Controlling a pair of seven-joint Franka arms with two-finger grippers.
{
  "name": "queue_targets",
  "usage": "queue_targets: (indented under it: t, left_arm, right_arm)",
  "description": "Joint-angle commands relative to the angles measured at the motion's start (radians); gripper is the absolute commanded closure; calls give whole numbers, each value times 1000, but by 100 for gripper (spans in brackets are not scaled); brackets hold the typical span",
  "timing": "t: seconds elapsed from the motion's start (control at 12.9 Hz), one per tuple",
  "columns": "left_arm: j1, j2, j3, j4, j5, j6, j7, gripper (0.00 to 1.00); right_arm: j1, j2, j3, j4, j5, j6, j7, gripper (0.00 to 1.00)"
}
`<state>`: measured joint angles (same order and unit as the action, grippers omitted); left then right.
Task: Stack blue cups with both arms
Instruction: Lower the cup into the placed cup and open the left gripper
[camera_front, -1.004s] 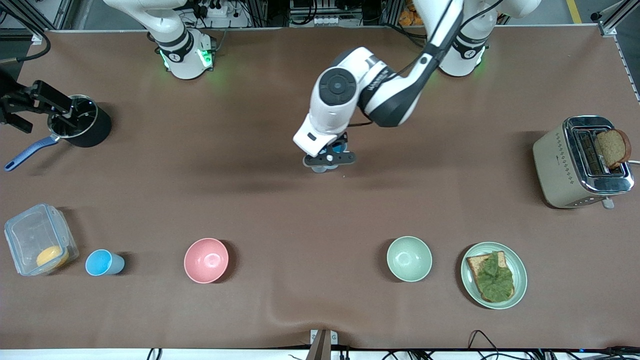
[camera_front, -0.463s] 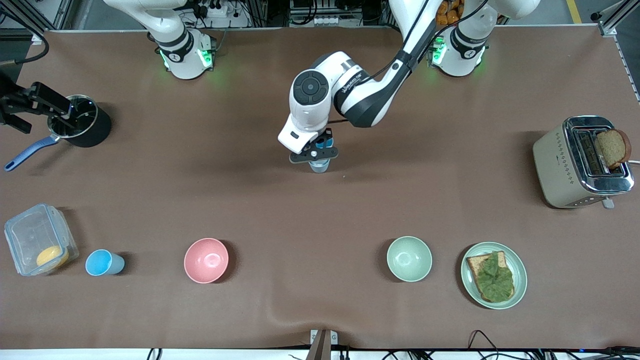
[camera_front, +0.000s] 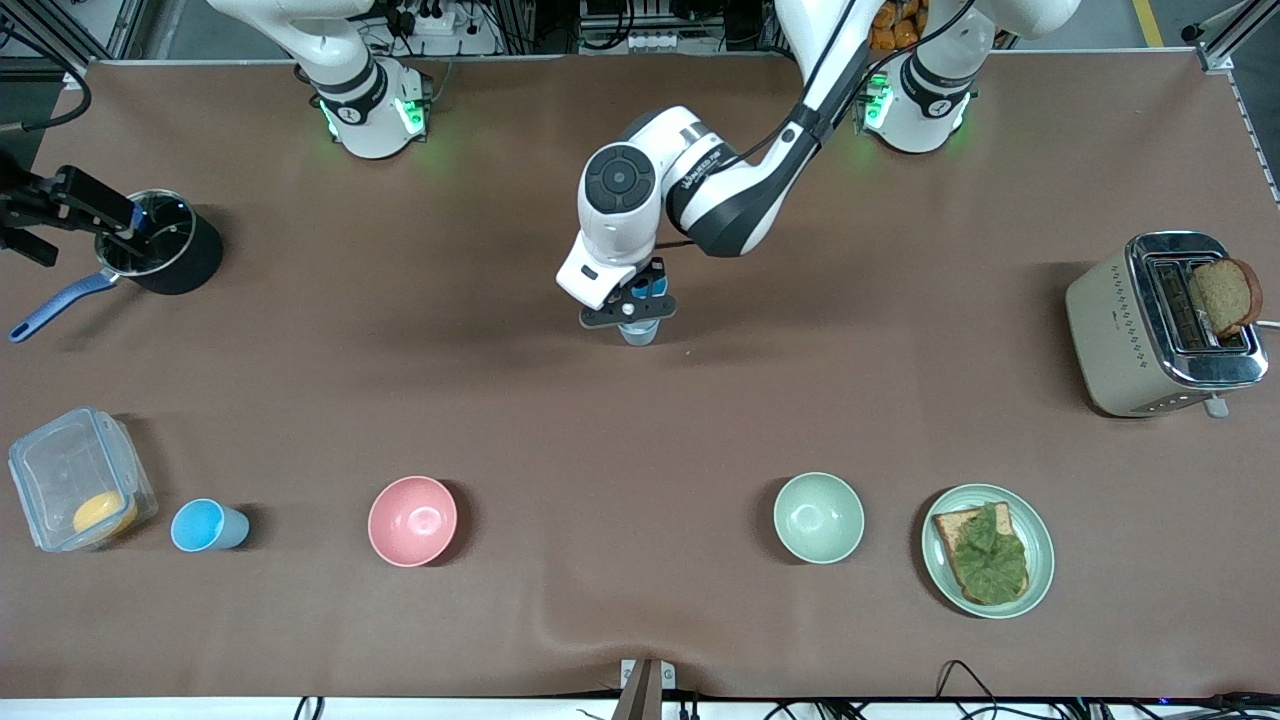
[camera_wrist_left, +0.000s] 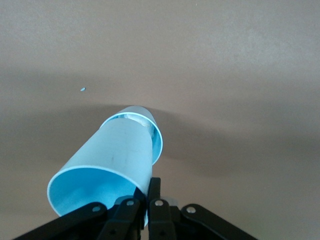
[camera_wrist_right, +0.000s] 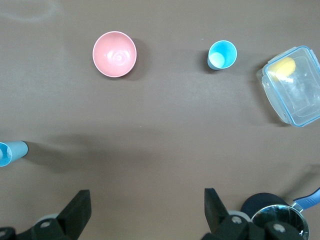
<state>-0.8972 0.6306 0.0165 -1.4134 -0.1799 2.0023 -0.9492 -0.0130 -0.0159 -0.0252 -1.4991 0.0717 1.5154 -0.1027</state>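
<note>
left gripper fingers pinch pale blue cup rim.

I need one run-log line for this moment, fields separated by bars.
left gripper: shut on pale blue cup, mid-table | right gripper: open, waiting beside black pot | sky-blue cup: standing beside container

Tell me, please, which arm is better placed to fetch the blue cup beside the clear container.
Right. The right gripper hangs open at the same table end as the blue cup; the left gripper is shut on a second cup mid-table.
</note>
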Motion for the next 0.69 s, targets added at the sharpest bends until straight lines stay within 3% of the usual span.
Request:
queue_targets:
  t: [0.0,0.15,0.39,0.46,0.62]
  left_arm:
    - [-19,20,5,28,17,-7,-40,100]
    - [-22,26,5,27,20,-7,-39,100]
    - [-20,32,5,25,22,-7,-36,69]
    - [-20,31,5,25,22,-7,-33,63]
    - [-17,29,6,25,25,-7,-25,59]
  right_arm:
    - [-27,8,13,20,2,-17,-14,0]
    - [-24,10,13,16,3,-17,-12,0]
    - [-19,11,14,16,3,-17,-11,0]
    - [-19,11,14,16,3,-17,-12,0]
    - [-21,11,14,14,3,-17,-9,0]
